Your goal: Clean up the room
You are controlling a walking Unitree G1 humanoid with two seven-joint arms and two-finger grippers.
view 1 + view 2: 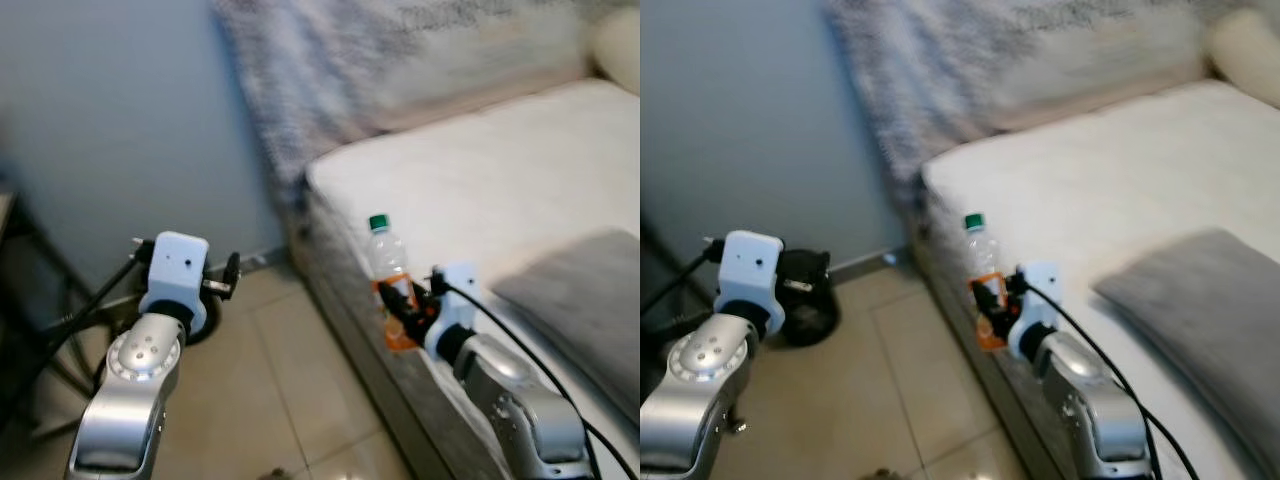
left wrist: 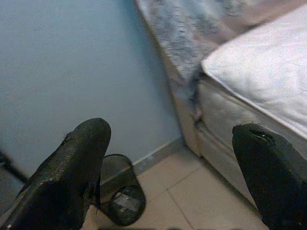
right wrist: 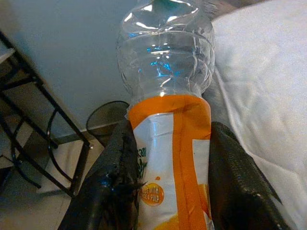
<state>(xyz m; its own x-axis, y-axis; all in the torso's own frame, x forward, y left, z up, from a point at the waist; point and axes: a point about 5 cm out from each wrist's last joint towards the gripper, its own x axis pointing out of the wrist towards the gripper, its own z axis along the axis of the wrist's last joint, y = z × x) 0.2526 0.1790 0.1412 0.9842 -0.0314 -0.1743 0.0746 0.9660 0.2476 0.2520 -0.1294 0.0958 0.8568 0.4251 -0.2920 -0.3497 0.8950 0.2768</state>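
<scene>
Bedding dominates: a wide white mattress (image 1: 480,180) stretches beyond and beside the right gripper (image 1: 405,305), with a flat grey cushion (image 1: 580,290) lying on it near that arm. A pale blue-grey wall (image 1: 120,130) stands ahead of both arms, and beige floor tiles (image 1: 270,390) run beneath them. Against the wall's foot, ahead of the left gripper (image 2: 168,167), sits a black wire-mesh wastebasket (image 2: 122,196); that gripper's fingers are spread wide and carry nothing. The right gripper is clamped on a clear empty plastic bottle with an orange label and green cap (image 3: 168,124), upright at the mattress edge, one finger (image 3: 112,187) pressed on each side of the label. The carrying step looks in hand; next, the bottle likely needs swinging across to the basket and dropping in.
</scene>
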